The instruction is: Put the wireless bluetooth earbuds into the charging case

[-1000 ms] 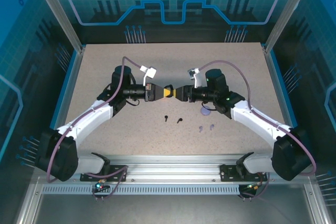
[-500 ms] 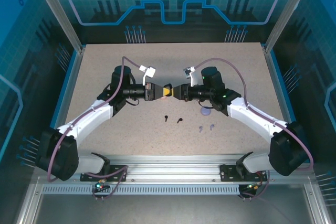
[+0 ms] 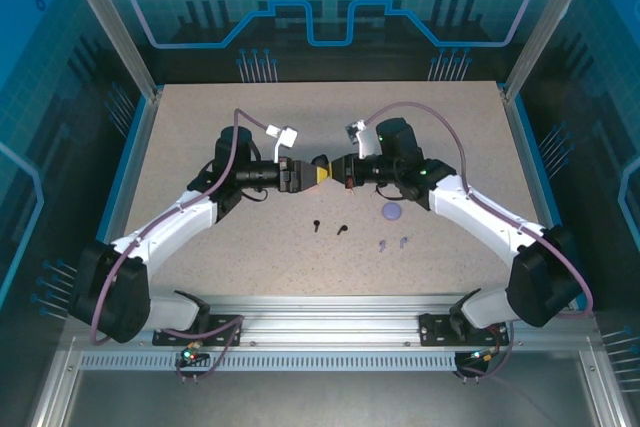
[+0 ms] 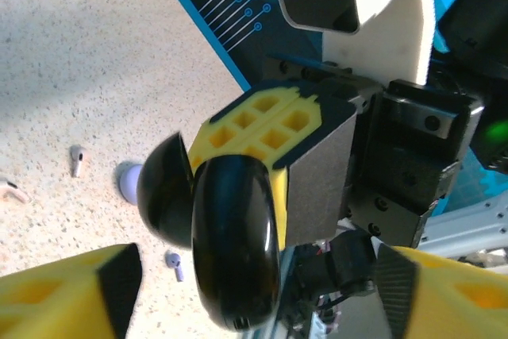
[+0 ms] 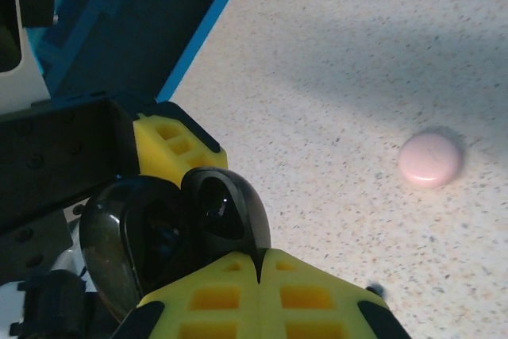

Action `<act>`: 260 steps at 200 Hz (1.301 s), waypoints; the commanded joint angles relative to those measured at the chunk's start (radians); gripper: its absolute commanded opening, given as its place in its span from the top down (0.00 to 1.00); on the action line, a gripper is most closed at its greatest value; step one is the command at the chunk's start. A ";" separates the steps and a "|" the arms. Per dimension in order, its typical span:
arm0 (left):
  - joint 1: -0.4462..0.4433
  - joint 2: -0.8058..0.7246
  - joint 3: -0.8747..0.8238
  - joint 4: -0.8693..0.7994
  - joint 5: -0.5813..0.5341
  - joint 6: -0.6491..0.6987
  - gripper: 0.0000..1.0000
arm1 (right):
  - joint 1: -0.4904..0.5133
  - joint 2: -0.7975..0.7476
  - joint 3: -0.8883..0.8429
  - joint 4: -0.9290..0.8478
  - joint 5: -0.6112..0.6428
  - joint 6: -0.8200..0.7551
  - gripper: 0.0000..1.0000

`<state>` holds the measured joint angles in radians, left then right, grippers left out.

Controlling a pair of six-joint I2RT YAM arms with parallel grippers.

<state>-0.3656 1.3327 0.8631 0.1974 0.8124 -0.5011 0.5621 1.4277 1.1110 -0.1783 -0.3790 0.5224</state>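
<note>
This looks like passing the black case (image 4: 234, 252) across: the right gripper (image 3: 336, 171) is pinched shut on it above the middle of the table (image 3: 200, 117), the left gripper (image 3: 308, 173) stands wide open, and the earbuds (image 3: 341, 229) lie loose nearer the near edge, so next the case should go to the left gripper.

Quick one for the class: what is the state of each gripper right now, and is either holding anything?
left gripper: open, holding nothing.
right gripper: closed, holding the black charging case.

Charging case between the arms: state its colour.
The charging case is glossy black, clearest in left wrist view.
</note>
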 commanded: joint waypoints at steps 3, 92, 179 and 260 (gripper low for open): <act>0.000 -0.025 0.023 -0.086 -0.039 0.055 0.05 | -0.013 0.028 0.121 -0.220 0.116 -0.151 1.00; 0.021 -0.041 0.057 -0.239 -0.073 0.140 0.01 | -0.070 0.109 0.278 -0.404 0.210 -0.344 1.00; 0.021 0.132 0.235 -0.462 0.163 0.287 0.19 | -0.068 0.089 0.359 -0.534 0.051 -0.636 1.00; 0.039 0.274 0.432 -0.685 0.269 0.450 0.34 | -0.048 0.155 0.436 -0.603 0.003 -0.711 1.00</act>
<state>-0.3462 1.5944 1.2621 -0.4232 1.0145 -0.0982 0.4992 1.5623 1.5204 -0.7364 -0.3443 -0.1558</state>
